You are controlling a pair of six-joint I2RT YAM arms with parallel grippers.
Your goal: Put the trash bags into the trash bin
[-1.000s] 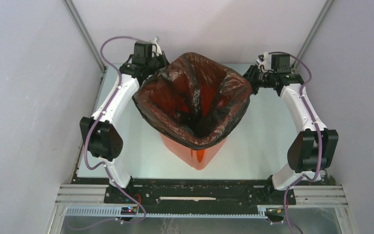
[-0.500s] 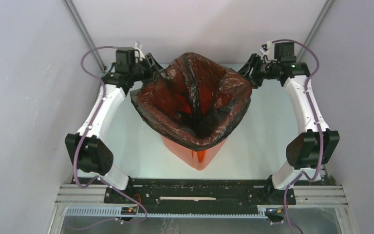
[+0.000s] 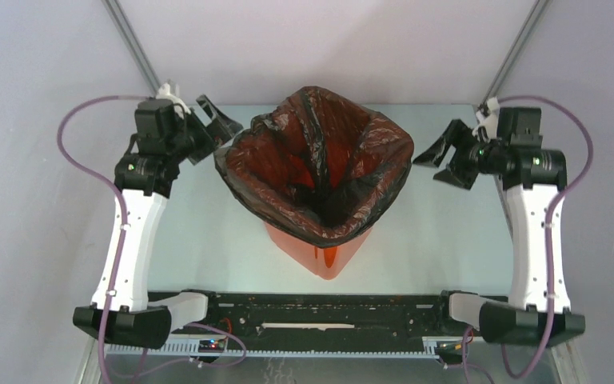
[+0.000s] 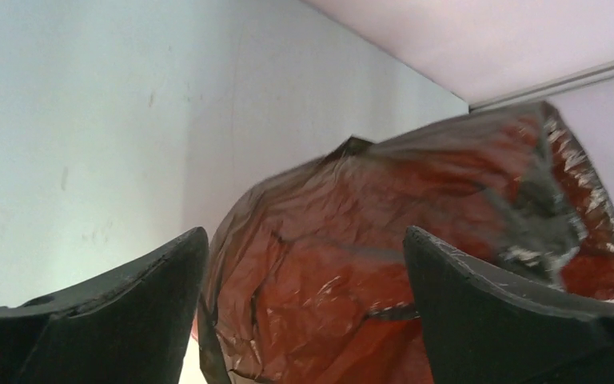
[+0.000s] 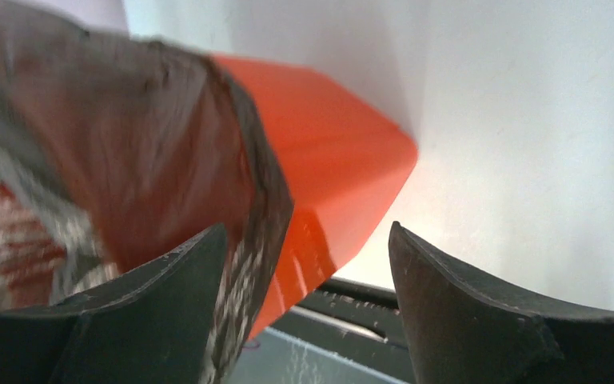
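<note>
Two end effectors (image 3: 222, 128) (image 3: 436, 166) spread; one bag (image 3: 320, 160), one bin (image 3: 320, 256).

We find the black bag (image 3: 384, 172) draped over the orange bin (image 3: 320, 258) mid-table, bulking wider than the bin, its mouth open from above. Bare table (image 3: 200, 232) lies left, right and near of it. The left gripper (image 3: 222, 132), spread wide, sits just beside the bag's far-left corner. The right gripper (image 3: 428, 170), also spread, stands apart on the right. Side walls (image 3: 40, 160) hem both arms.

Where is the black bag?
Top view: the black bag lines the orange bin mid-table, draped over its rim, between the left tool and right tool.
</note>
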